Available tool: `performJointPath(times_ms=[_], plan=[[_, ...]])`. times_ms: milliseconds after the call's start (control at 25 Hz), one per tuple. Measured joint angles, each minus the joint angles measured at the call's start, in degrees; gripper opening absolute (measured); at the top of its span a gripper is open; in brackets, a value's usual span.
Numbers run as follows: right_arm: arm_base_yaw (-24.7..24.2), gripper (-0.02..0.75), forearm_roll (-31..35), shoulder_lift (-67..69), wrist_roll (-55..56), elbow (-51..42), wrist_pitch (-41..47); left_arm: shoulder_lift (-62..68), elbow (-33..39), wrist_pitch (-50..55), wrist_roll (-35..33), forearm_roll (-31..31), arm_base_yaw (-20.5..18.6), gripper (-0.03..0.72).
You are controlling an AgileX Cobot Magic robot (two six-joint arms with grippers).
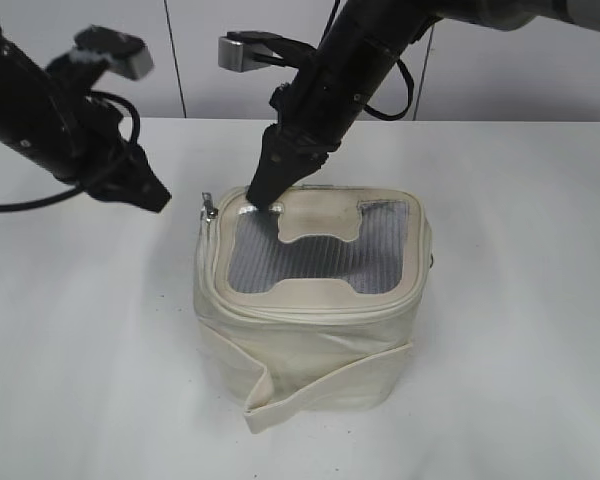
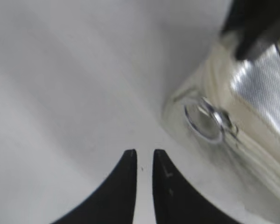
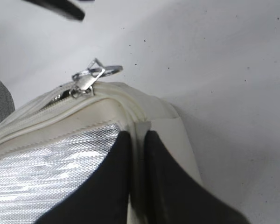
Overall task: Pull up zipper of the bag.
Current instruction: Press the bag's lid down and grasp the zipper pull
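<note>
right tool (image 1: 263, 196) nearly closed, tips resting on the bag (image 1: 310, 330) top, gripping its edge seam. left tool (image 1: 152, 195) nearly closed, empty, beside the zipper (image 1: 209, 212) ring.

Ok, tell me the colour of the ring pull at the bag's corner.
Silver metal ring pull, clearest in the right wrist view.

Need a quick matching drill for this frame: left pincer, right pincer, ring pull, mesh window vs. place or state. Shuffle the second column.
1. left pincer
2. right pincer
3. ring pull
4. mesh window

A. grey, on the bag's top
B. gripping the bag's top rear corner
C. above the table, beside the bag
D. silver, at the bag's corner

Pairs: 1-C, 2-B, 3-D, 4-A
</note>
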State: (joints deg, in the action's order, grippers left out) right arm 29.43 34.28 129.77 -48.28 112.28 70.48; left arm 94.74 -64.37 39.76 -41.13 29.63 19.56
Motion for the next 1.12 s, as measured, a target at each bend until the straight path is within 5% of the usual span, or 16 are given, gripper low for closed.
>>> performJointPath(times_ms=[160,440,760,960,1120], plan=[[0.0,0.057,-0.1,0.0,0.3,0.0,0.0,-1.5,-0.5,-4.0,1.2,9.8,-1.2,0.197],[0.0,0.057,-0.1,0.0,0.4,0.0,0.0,1.4,-3.5,2.5,2.0,18.1,-1.1,0.323],[0.0,0.057,-0.1,0.0,1.2,0.0,0.0,6.9,-7.8,10.1,16.4,14.9,-1.1,0.328],[0.0,0.057,-0.2,0.0,1.4,0.0,0.0,10.5,-10.0,14.1,19.4,13.4,-1.1,0.328],[0.0,0.057,-0.2,0.0,1.5,0.0,0.0,11.9,-10.9,15.3,20.6,12.7,-1.1,0.228]])
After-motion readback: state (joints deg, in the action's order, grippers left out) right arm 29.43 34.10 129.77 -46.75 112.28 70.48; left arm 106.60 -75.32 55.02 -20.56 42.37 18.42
